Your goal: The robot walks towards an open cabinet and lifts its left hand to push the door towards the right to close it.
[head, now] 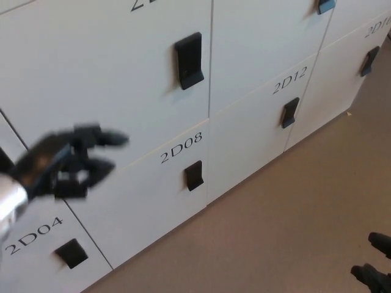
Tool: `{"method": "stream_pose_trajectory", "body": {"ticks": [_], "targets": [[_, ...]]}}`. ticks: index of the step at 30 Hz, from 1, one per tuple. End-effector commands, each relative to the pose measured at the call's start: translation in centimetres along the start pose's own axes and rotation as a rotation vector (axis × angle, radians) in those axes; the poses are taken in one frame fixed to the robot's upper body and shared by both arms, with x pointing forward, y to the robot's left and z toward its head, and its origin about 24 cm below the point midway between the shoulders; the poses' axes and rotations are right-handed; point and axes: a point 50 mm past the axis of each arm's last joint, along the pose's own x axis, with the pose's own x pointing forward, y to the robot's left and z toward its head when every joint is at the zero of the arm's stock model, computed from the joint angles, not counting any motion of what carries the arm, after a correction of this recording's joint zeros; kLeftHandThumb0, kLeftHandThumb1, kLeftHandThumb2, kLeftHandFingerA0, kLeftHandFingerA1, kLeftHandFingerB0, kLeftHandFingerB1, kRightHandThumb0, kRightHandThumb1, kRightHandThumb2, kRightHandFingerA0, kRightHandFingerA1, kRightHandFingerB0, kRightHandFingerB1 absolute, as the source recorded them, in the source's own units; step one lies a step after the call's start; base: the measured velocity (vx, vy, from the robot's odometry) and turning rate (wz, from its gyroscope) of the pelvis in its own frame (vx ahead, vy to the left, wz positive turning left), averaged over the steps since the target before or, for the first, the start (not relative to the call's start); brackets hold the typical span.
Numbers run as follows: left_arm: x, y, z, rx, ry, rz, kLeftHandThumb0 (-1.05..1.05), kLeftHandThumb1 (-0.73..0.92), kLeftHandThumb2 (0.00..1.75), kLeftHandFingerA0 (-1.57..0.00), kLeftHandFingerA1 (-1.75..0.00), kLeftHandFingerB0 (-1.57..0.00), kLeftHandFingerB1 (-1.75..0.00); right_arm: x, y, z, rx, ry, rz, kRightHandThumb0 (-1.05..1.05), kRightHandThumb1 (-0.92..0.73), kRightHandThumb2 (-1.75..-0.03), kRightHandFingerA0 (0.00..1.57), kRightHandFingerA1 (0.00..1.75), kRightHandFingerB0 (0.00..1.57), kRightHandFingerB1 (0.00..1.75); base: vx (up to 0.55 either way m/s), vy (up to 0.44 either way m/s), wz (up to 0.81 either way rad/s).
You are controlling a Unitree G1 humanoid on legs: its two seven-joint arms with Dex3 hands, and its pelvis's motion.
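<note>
The left robot hand point(64, 162) hangs in front of the white cabinet point(256, 36), low at the left, blurred, with its fingers point(110, 139) spread apart and gripping nothing. It sits over the line where the big upper door point(91, 67) meets the lower door marked 2D08 point(181, 148); whether it touches the panel I cannot tell through the blur. The big door lies flush with its neighbours, with no gap showing along its right edge, and its black handle point(188, 60) stands upright near that edge, well apart from the robot hand. Below, the 2D08 door carries a smaller black handle point(193, 175), and further left the door marked 2D04 point(33, 236) has a tilted black handle point(72, 253) near the bottom corner. To the right, the door marked 2D12 point(289, 80) has its own handle point(290, 112), and another handle point(369, 60) shows at the far right edge. A blue-black handle point(325, 6) peeks in at the top. The brown floor point(275, 232) runs along the cabinet's foot. In the bottom right corner 2 dark shapes point(374, 268) show, perhaps part of the right robot hand, though too little shows to be sure.
</note>
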Motion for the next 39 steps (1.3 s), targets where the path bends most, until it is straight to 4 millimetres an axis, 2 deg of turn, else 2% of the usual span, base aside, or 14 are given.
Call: {"method": "stream_pose_trajectory", "body": {"ticks": [1, 9, 10, 12, 13, 15, 19, 27, 28, 31, 35, 36, 37, 39], "targets": [[-19.9, -10.7, 2.7, -0.177, -0.215, -0.736, -0.56, 0.69, 0.61, -0.61, -0.43, -0.5, -0.38, 1.7, -1.3, 0.5, -0.064, 0.053, -0.035, -0.16, -0.62, -0.57, 0.74, 0.57, 0.56, 0.49, 0.0, 0.0, 0.0], [-20.6, -8.1, -1.0, -0.229, -0.065, -0.46, -0.54, 0.66, 0.6, -0.61, -0.44, -0.52, -0.41, 2.6, -0.6, 1.3, -0.111, 0.027, -0.022, -0.19, -0.59, -0.57, 0.74, 0.58, 0.56, 0.5, 0.0, 0.0, 0.0], [-20.5, -7.7, -1.8, -0.252, -0.021, -0.341, -0.56, 0.53, 0.86, -0.53, -0.57, -0.41, -0.51, 2.6, -0.7, 1.2, -0.115, 0.029, -0.023, -0.19, -0.58, -0.57, 0.74, 0.59, 0.57, 0.51, 0.0, 0.0, 0.0], [-20.4, -7.5, -2.4, -0.267, 0.011, -0.257, -0.56, 0.53, 0.86, -0.53, -0.57, -0.41, -0.51, 2.6, -0.8, 1.1, -0.118, 0.031, -0.023, -0.19, -0.58, -0.57, 0.74, 0.59, 0.57, 0.51, 0.0, 0.0, 0.0], [-20.3, -7.2, -3.9, -0.291, 0.091, -0.093, -0.5, 0.66, 0.6, -0.54, -0.41, -0.45, -0.37, 2.5, -1.0, 0.9, -0.127, 0.038, -0.023, -0.19, -0.6, -0.57, 0.74, 0.59, 0.57, 0.52, 0.0, 0.0, 0.0], [-20.2, -7.2, -4.5, -0.3, 0.13, -0.029, -0.5, 0.66, 0.6, -0.54, -0.41, -0.45, -0.37, 2.3, -1.1, 0.8, -0.132, 0.042, -0.023, -0.19, -0.6, -0.57, 0.74, 0.59, 0.57, 0.52, 0.0, 0.0, 0.0], [-18.8, -6.1, -9.8, -0.277, 0.402, 0.24, -0.46, 0.66, 0.6, -0.41, -0.4, -0.38, -0.35, 1.4, -1.9, -0.2, -0.206, 0.086, -0.019, -0.17, -0.62, -0.57, 0.69, 0.54, 0.54, 0.48, 0.0, 0.0, 0.0], [-18.8, -6.2, -13.2, -0.444, 0.566, 0.353, -0.34, 0.64, 0.59, -0.35, -0.42, -0.33, -0.36, -0.1, -3.3, -2.5, -0.236, 0.17, -0.04, -0.15, -0.62, -0.58, 0.65, 0.54, 0.53, 0.48, 0.0, 0.0, 0.0], [-18.5, -6.2, -13.9, -0.482, 0.584, 0.388, -0.29, 0.66, 0.6, -0.47, -0.67, -0.34, -0.38, -0.5, -3.7, -3.1, -0.242, 0.197, -0.053, -0.12, -0.66, -0.58, 0.61, 0.52, 0.5, 0.48, 0.0, 0.0, 0.0], [-18.1, -6.2, -14.7, -0.518, 0.603, 0.429, -0.29, 0.66, 0.6, -0.47, -0.67, -0.34, -0.38, -0.8, -4.2, -3.8, -0.25, 0.225, -0.067, -0.12, -0.66, -0.58, 0.61, 0.52, 0.5, 0.48, 0.0, 0.0, 0.0], [-15.4, -5.4, -16.9, -0.719, 0.687, 0.588, -0.27, 0.73, 0.61, -0.47, -0.51, -0.36, -0.42, -1.5, -5.3, -5.2, -0.239, 0.282, -0.101, -0.12, -0.68, -0.59, 0.57, 0.51, 0.48, 0.48, 0.0, 0.0, 0.0], [-15.1, -5.3, -17.0, -0.728, 0.695, 0.614, -0.27, 0.73, 0.61, -0.47, -0.51, -0.36, -0.42, -1.5, -5.3, -5.3, -0.24, 0.284, -0.102, -0.12, -0.68, -0.59, 0.57, 0.51, 0.48, 0.48, 0.0, 0.0, 0.0], [-14.9, -5.3, -17.5, -0.659, 0.731, 0.636, -0.26, 0.7, 0.6, -0.56, -0.72, -0.45, -0.38, -1.4, -5.4, -5.2, -0.236, 0.287, -0.111, -0.13, -0.67, -0.59, 0.57, 0.5, 0.48, 0.47, 0.0, 0.0, 0.0], [-14.9, -5.3, -18.0, -0.567, 0.765, 0.642, -0.26, 0.7, 0.6, -0.56, -0.72, -0.45, -0.38, -1.2, -5.6, -5.1, -0.231, 0.288, -0.122, -0.13, -0.67, -0.59, 0.57, 0.5, 0.48, 0.47, 0.0, 0.0, 0.0]]}}
